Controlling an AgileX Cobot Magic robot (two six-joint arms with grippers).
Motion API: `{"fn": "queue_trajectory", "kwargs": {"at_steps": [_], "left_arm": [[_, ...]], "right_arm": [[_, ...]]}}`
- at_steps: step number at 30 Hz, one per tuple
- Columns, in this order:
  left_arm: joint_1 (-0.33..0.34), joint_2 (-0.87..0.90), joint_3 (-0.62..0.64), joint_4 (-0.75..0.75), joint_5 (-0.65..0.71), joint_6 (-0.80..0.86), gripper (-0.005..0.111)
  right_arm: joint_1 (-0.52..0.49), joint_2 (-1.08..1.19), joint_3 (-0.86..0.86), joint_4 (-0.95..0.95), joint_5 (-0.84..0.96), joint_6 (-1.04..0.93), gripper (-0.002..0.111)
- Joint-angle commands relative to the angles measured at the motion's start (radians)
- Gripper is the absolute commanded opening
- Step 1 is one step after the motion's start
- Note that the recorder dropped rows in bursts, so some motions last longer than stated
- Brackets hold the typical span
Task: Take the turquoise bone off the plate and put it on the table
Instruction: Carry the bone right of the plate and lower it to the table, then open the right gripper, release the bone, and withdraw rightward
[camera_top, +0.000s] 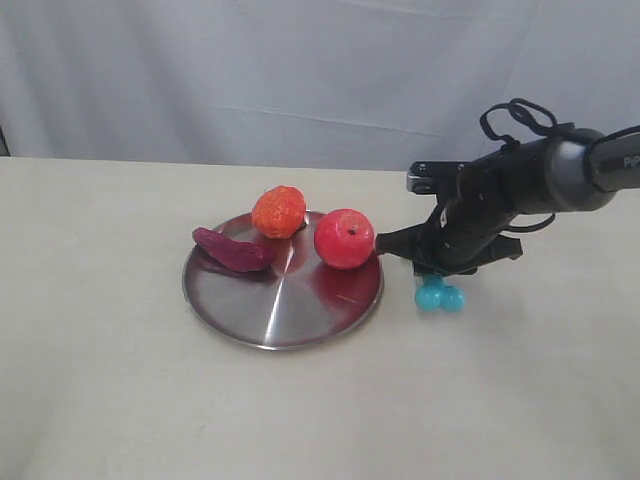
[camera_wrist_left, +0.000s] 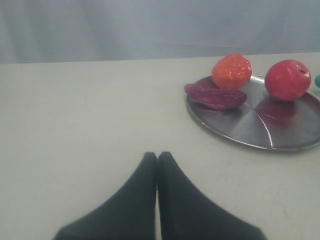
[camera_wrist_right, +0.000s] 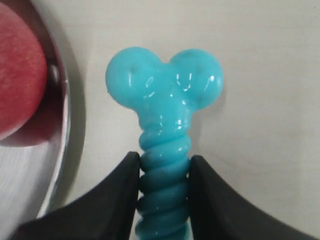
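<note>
The turquoise bone (camera_wrist_right: 164, 115) is held roughly level over the table (camera_top: 500, 400), knobbed end to the front, just off the right rim of the steel plate (camera_top: 270, 320). My right gripper (camera_wrist_right: 164, 162) is shut on its ridged shaft, one black finger on each side. In the exterior view the bone (camera_top: 439, 295) shows under the right gripper (camera_top: 436, 272), its knobs close to the tabletop; I cannot tell whether they touch it. My left gripper (camera_wrist_left: 157, 156) is shut with nothing in it, well above bare table (camera_wrist_left: 75, 125), and does not show in the exterior view.
On the plate lie a red apple (camera_top: 344, 238), an orange fruit (camera_top: 278, 211) and a dark purple elongated piece (camera_top: 233, 250). The plate's rim (camera_wrist_right: 62, 120) stands close beside the bone. A grey cloth backdrop (camera_top: 300, 70) closes off the table's far edge.
</note>
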Motion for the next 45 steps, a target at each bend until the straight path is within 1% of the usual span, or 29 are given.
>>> {"fn": "queue_trajectory", "kwargs": {"at_steps": [1, 12, 13, 14, 16, 18, 20, 22, 37, 45], "left_arm": [[-0.003, -0.001, 0.003, 0.0, -0.001, -0.002, 0.0], [-0.003, -0.001, 0.003, 0.0, -0.001, -0.002, 0.0], [-0.003, -0.001, 0.003, 0.0, -0.001, -0.002, 0.0], [-0.003, -0.001, 0.003, 0.0, -0.001, -0.002, 0.0], [-0.003, -0.001, 0.003, 0.0, -0.001, -0.002, 0.0], [-0.003, -0.001, 0.003, 0.0, -0.001, -0.002, 0.0], [-0.003, -0.001, 0.003, 0.0, -0.001, -0.002, 0.0], [-0.003, -0.001, 0.003, 0.0, -0.001, -0.002, 0.0], [-0.003, -0.001, 0.003, 0.0, -0.001, -0.002, 0.0], [-0.003, -0.001, 0.003, 0.0, -0.001, -0.002, 0.0]], "right_arm": [[-0.005, 0.005, 0.001, -0.015, 0.001, 0.001, 0.0], [-0.003, 0.007, 0.003, -0.011, 0.029, 0.001, 0.001], [-0.003, 0.007, 0.003, -0.011, 0.031, 0.003, 0.009], [-0.003, 0.007, 0.003, -0.011, 0.031, 0.003, 0.014], [-0.003, 0.007, 0.003, -0.011, 0.031, 0.007, 0.027], [-0.003, 0.007, 0.003, -0.011, 0.031, 0.017, 0.037], [-0.003, 0.007, 0.003, -0.009, 0.029, 0.017, 0.043], [-0.003, 0.007, 0.003, -0.009, 0.027, 0.017, 0.044], [-0.003, 0.001, 0.003, -0.009, 0.027, 0.017, 0.044], [-0.003, -0.097, 0.003, -0.009, 0.073, 0.017, 0.044]]}}
